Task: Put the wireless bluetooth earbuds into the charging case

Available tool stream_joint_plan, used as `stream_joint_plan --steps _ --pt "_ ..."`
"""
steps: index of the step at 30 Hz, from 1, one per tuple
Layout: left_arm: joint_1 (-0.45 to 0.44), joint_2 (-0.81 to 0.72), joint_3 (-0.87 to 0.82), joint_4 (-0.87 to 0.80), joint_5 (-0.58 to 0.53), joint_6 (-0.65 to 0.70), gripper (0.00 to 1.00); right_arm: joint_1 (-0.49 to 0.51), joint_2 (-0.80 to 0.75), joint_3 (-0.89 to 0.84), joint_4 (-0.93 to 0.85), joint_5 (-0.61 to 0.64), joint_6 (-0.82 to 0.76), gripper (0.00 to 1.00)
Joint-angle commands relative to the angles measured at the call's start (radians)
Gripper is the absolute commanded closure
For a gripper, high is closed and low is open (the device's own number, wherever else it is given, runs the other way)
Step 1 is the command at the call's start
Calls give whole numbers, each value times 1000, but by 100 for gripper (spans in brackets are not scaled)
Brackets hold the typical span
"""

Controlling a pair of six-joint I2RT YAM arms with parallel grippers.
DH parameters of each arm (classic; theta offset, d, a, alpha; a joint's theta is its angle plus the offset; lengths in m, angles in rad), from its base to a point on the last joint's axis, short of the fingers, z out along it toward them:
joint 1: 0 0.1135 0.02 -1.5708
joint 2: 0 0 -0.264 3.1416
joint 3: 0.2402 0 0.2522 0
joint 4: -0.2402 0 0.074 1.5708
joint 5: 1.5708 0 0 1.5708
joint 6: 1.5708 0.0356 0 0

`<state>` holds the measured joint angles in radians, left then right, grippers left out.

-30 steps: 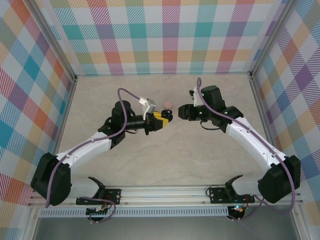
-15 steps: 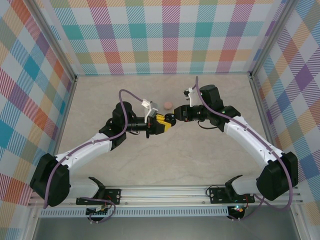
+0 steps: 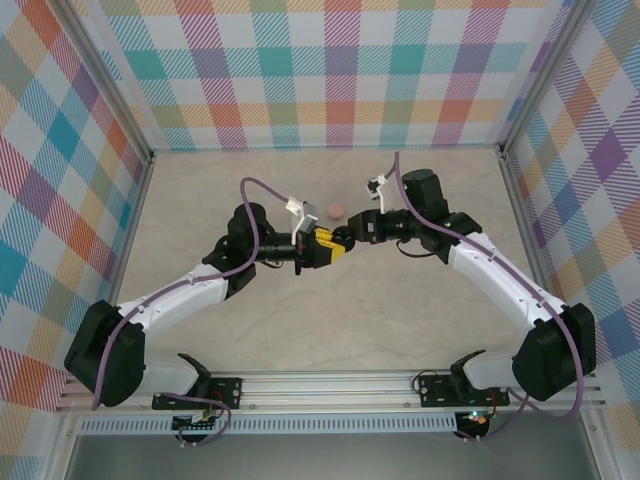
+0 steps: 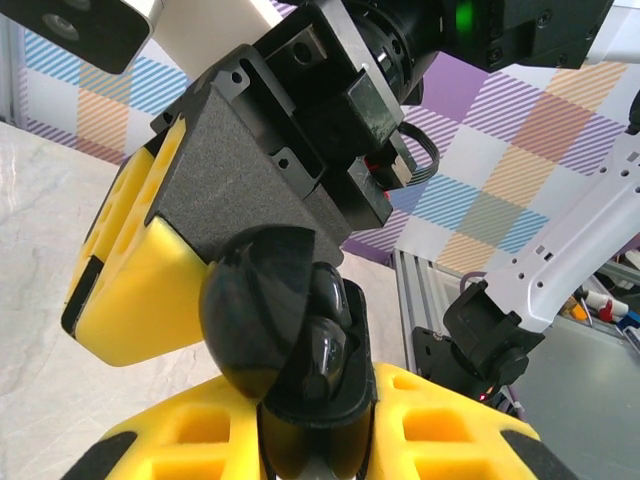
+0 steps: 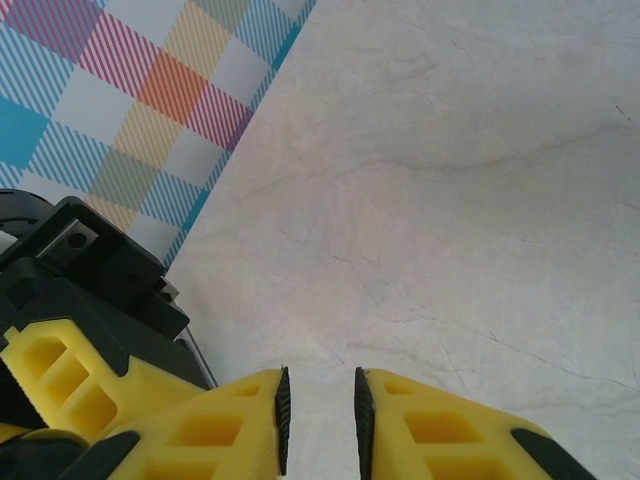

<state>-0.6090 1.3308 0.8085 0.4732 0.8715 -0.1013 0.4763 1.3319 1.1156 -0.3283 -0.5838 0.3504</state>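
Black and glossy, the open charging case [image 4: 318, 395] sits clamped between the yellow fingers of the left gripper [image 4: 315, 455], as its wrist camera shows; whether earbuds sit inside I cannot tell. The right gripper [image 5: 320, 400] is right against the lid, and its own camera shows the jaws a thin slit apart, with nothing visible between them. Beyond, the top view adds a small pink disc [image 3: 336, 208] on the table [image 3: 200, 190].

charging case [image 4: 285, 340] base in view

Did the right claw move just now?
Yes. The right claw has slid left, up to the charging case in the left claw, ending nearer the small pink disc, which stayed put.
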Motion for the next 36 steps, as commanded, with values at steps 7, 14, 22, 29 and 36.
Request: stream_joint_plan --steps 7,14,22,29,36 --pt "-12 35 30 -28 -62 -22 83 12 -47 -7 15 -33 -34 72" --pt "-12 57 60 -108 -170 -34 82 12 -57 5 -65 168 -44 70" --pt "-12 114 86 -167 -278 -108 80 12 -37 29 -207 512 2 67" --pt "-10 201 149 -305 -358 -167 78 11 -25 23 -245 579 18 66" --pt "-5 362 306 -531 -390 -224 79 12 -25 13 -252 581 18 66"
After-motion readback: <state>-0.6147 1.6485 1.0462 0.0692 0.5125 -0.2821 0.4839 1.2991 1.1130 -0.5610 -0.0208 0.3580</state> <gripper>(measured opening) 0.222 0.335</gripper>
